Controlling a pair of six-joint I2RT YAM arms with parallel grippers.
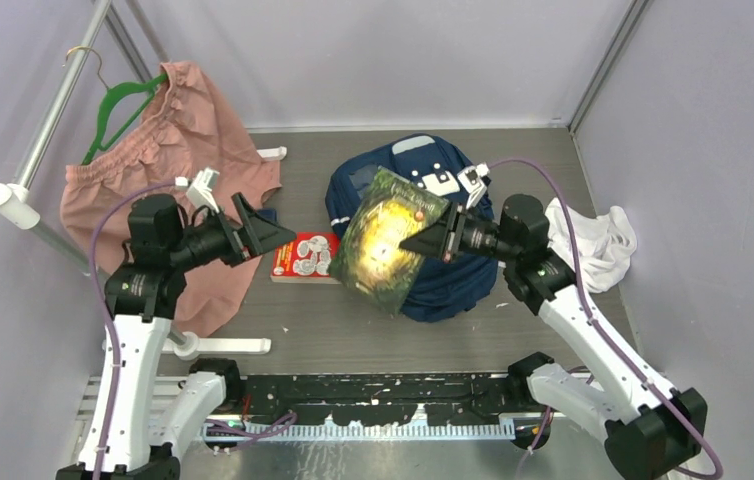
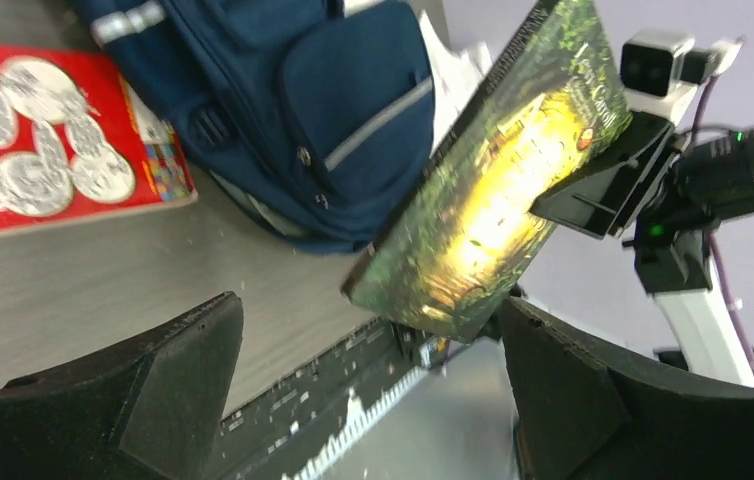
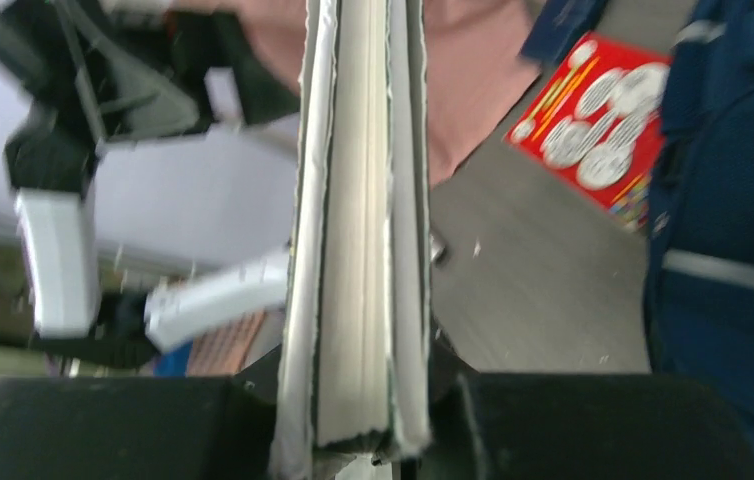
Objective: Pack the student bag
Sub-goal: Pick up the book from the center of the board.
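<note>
Right pincer [image 1: 429,241] clamped on one edge of green book [image 1: 385,240]. Book in air, tilted, over near-left part of bag [image 1: 453,285]. Bag lies on tabletop [image 1: 353,335], middle-back; mouth not visible, cannot tell if zip open. Left pincer [image 1: 273,232] wide, empty, facing book but apart from it, near red book [image 1: 305,256].

Risks, my judgement:
- grip at edge only, cover big: book may swing or slip out.
- if mouth closed, book only pushes bag away.
- arms near each other: may collide.
</note>
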